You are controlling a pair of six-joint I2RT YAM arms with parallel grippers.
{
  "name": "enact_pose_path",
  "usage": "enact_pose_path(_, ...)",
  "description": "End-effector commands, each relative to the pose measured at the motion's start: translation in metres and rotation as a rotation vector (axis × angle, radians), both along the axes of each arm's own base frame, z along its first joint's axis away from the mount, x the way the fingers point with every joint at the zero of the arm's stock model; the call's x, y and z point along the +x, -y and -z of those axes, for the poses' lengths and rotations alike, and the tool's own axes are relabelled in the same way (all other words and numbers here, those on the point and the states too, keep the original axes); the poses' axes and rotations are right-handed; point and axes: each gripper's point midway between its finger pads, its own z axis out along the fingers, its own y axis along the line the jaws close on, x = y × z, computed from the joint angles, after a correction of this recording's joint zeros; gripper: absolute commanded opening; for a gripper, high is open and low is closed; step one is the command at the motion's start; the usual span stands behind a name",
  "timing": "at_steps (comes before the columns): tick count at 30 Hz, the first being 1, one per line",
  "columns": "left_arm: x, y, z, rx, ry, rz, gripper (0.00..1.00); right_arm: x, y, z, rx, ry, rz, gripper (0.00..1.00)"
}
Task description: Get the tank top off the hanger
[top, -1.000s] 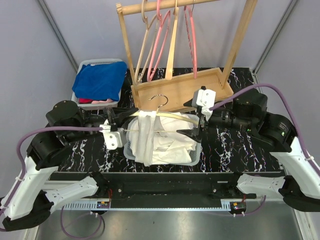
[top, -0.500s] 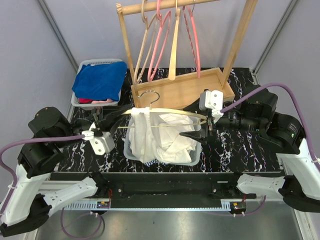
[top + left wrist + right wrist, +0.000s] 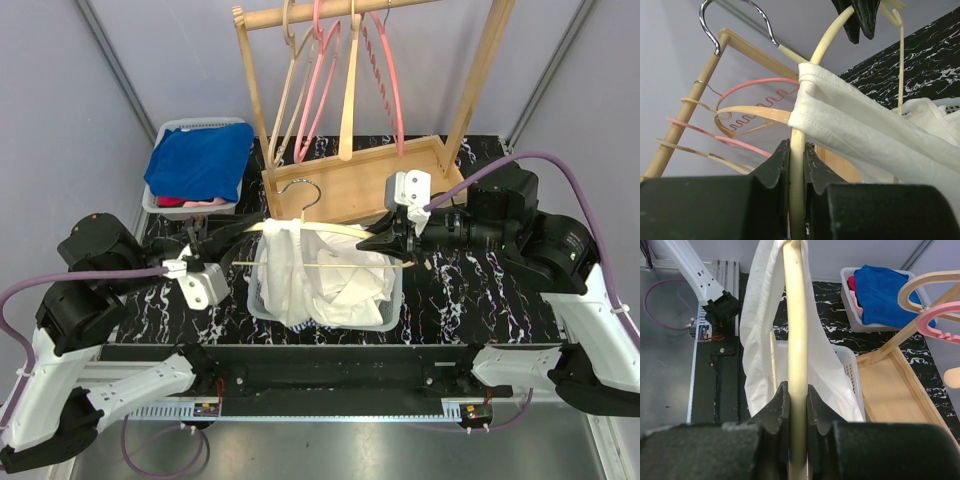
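We judge the task about half done, with the decisive part left. The hanger (image 3: 796, 340) is off the wooden rack (image 3: 352, 180) at the far edge of the table (image 3: 470, 290). It is held level over the white basket (image 3: 392, 305) in the middle of the table.

The left gripper (image 3: 796, 150) is clamped on the left end of the hanger's cream arm, and its fingers (image 3: 776, 167) pinch the rod tightly. The right gripper (image 3: 796, 390) is clamped the same way on the right arm. Neither has any cloth between its jaws, as far as both wrist views show.

The tank top (image 3: 285, 270) is still on the hanger. It is bunched on the left shoulder, just beside the metal hook (image 3: 298, 192), and its body trails down into the basket among the other white laundry. The right arm of the hanger looks bare from above. In the right wrist view, though, white cloth drapes over both sides of the rod further along, so we cannot say whether one strap is already free.

What remains, in our judgement, is to slide the bunched strap off the left end. With both grippers occupied by the hanger, one would have to release it and take the fabric. The garment should then drop into the basket directly beneath.
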Motion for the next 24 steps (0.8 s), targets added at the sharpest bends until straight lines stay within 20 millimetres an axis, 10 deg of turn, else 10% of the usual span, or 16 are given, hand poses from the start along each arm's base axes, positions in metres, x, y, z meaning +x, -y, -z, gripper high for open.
enact_pose_path(1,-0.001,-0.002,-0.037,-0.105,0.094,-0.002,0.0,-0.008,0.003,-0.007,0.013,0.002,-0.029,0.0)
enact_pose_path(4,0.003,-0.002,-0.038,-0.124,0.089,-0.02,0.04,-0.01,0.005,-0.009,0.019,0.006,-0.034,0.0)
enact_pose_path(6,0.008,-0.005,-0.046,-0.18,0.083,-0.051,0.36,-0.005,0.006,-0.006,0.011,0.009,-0.009,0.0)
enact_pose_path(7,0.011,-0.004,-0.044,-0.186,0.077,-0.061,0.76,-0.002,0.007,-0.007,0.013,0.012,0.012,0.0)
enact_pose_path(9,0.015,-0.006,-0.051,-0.22,0.079,-0.083,0.99,0.014,0.011,-0.001,-0.002,0.023,0.098,0.0)
enact_pose_path(15,0.02,-0.016,-0.072,-0.351,0.008,-0.138,0.99,0.052,0.025,0.011,-0.008,0.087,0.318,0.0)
enact_pose_path(24,0.014,-0.013,-0.035,-0.383,-0.308,-0.132,0.99,0.077,0.029,0.002,0.062,0.188,0.431,0.0)
